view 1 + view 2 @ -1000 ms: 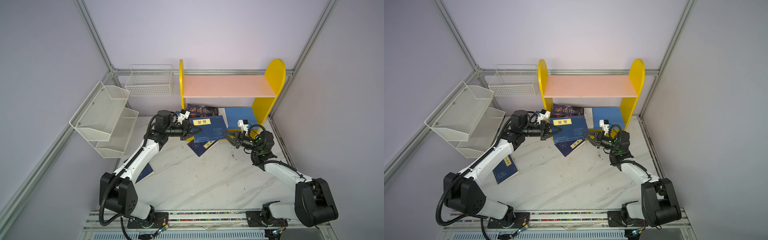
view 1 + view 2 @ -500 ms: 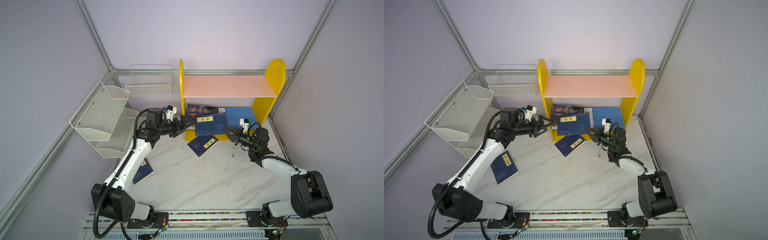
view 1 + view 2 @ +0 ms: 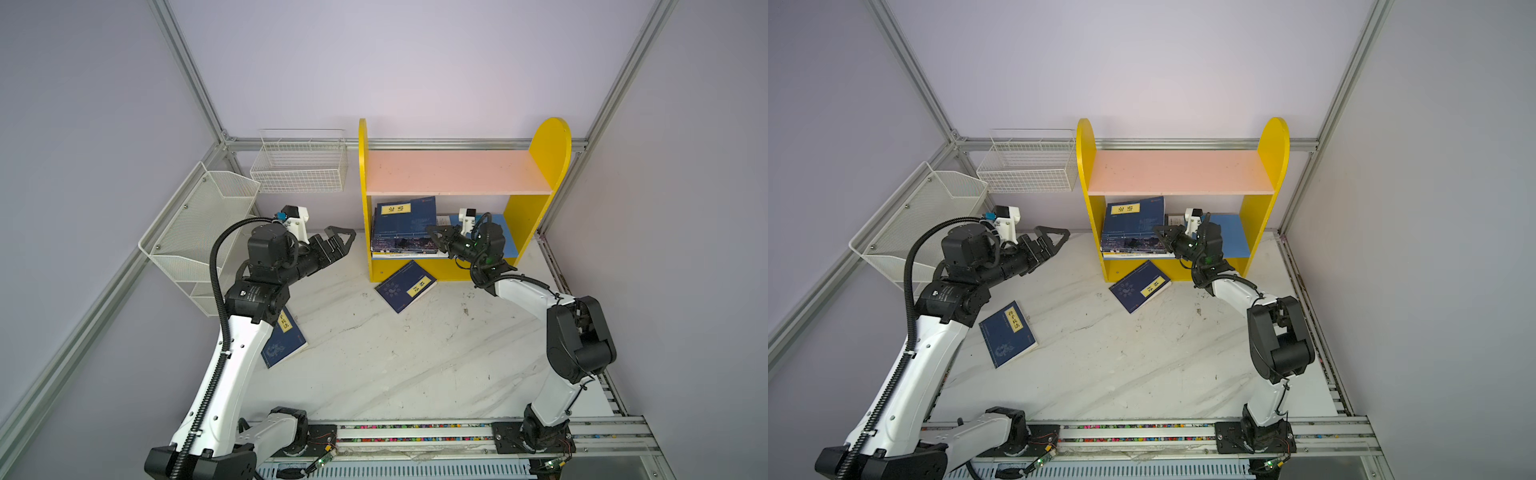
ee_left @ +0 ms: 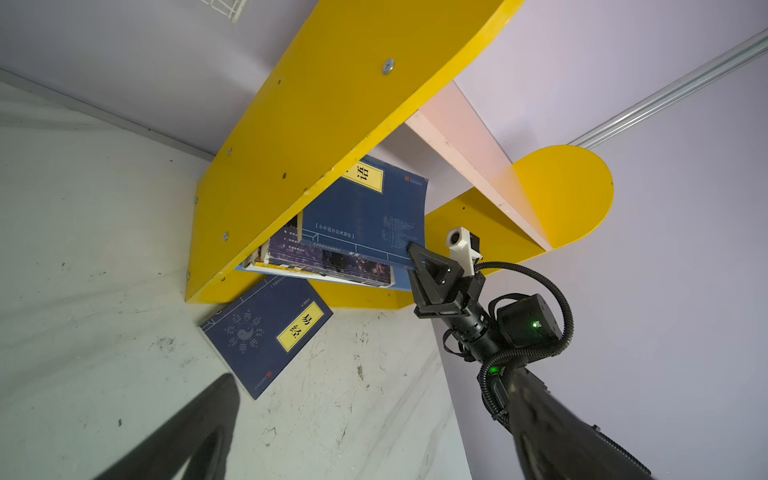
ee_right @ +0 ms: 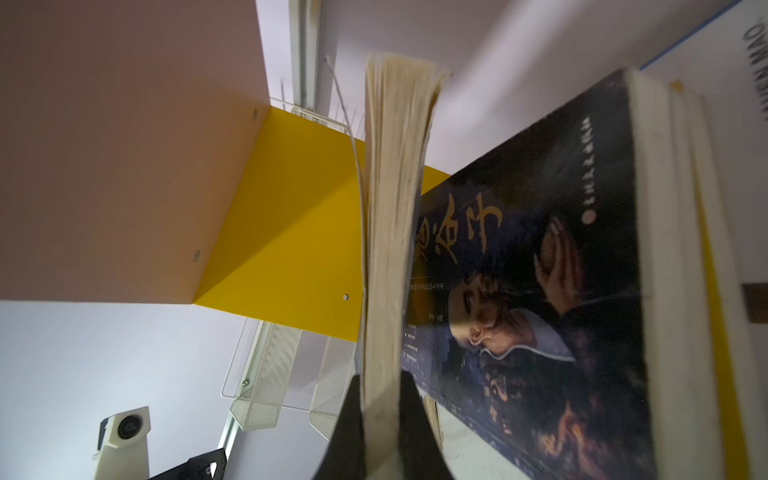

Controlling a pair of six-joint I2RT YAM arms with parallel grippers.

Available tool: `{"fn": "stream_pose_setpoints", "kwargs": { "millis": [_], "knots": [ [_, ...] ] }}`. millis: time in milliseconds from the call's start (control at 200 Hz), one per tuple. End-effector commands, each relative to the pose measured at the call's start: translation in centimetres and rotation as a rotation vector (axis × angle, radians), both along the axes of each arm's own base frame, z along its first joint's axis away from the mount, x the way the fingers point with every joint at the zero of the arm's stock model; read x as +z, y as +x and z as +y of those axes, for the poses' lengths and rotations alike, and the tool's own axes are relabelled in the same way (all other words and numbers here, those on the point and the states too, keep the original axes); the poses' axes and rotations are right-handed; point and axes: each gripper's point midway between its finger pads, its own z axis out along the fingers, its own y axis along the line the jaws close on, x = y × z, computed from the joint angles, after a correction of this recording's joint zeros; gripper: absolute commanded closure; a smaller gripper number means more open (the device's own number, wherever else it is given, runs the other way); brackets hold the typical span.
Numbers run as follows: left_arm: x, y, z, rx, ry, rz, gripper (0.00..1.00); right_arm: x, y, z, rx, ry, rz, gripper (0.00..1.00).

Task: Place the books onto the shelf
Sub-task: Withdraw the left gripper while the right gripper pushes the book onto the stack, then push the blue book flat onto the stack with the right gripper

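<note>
The yellow shelf (image 3: 548,141) stands at the back, with a pink upper board and a blue lower board. Several books are stacked on the left of the lower board. On top of the stack lies a navy book (image 3: 405,218) with a yellow label. My right gripper (image 3: 432,237) is shut on its page edge (image 5: 395,208), over a dark illustrated book (image 5: 540,291). My left gripper (image 3: 338,241) hangs open and empty, left of the shelf. Two more navy books lie on the table: one in front of the shelf (image 3: 405,286), one beside the left arm (image 3: 1007,334).
A white mesh tiered rack (image 3: 199,232) stands along the left wall. A white wire basket (image 3: 299,166) hangs at the back, left of the shelf. The right half of the lower board (image 3: 505,237) shows bare blue. Metal frame rails run along the table's edges.
My left gripper has let go of the navy book, opened and drawn back to the left. My right gripper has carried the book in onto the stack on the lower board.
</note>
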Motion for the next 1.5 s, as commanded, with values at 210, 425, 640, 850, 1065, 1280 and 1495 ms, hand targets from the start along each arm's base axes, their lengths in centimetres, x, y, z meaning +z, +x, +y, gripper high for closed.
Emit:
{"fn": "stream_pose_setpoints", "kwargs": {
  "millis": [210, 425, 640, 850, 1065, 1280, 1495],
  "knots": [
    [-2.1, -0.5, 1.2, 0.062, -0.006, 0.04, 0.0, 0.4, 1.7, 2.1, -0.054, -0.05, -0.06, 1.0],
    [-2.4, -0.2, 1.2, 0.062, -0.013, 0.044, 0.0, -0.7, 0.5, 2.0, -0.026, -0.101, -0.025, 1.0],
    [-2.9, 0.3, 0.8, 0.042, -0.031, 0.06, 0.0, 0.6, -0.8, 1.8, 0.008, -0.066, -0.045, 1.0],
    [-3.5, 0.5, 0.5, 0.025, -0.046, 0.076, 0.0, 1.9, -0.6, 1.0, 0.006, 0.0, -0.061, 1.0],
    [-3.7, 0.3, 0.6, 0.026, -0.047, 0.08, 0.0, 1.5, -1.1, 1.1, 0.025, -0.009, -0.038, 1.0],
    [-4.1, 0.8, 0.2, 0.009, -0.06, 0.09, 0.0, 0.7, -0.8, 0.8, 0.0, -0.032, -0.021, 1.0],
    [-4.5, 1.0, 0.1, 0.006, -0.073, 0.098, 0.0, -0.9, -0.3, 1.1, -0.024, -0.136, -0.002, 0.96]
  ]
}}
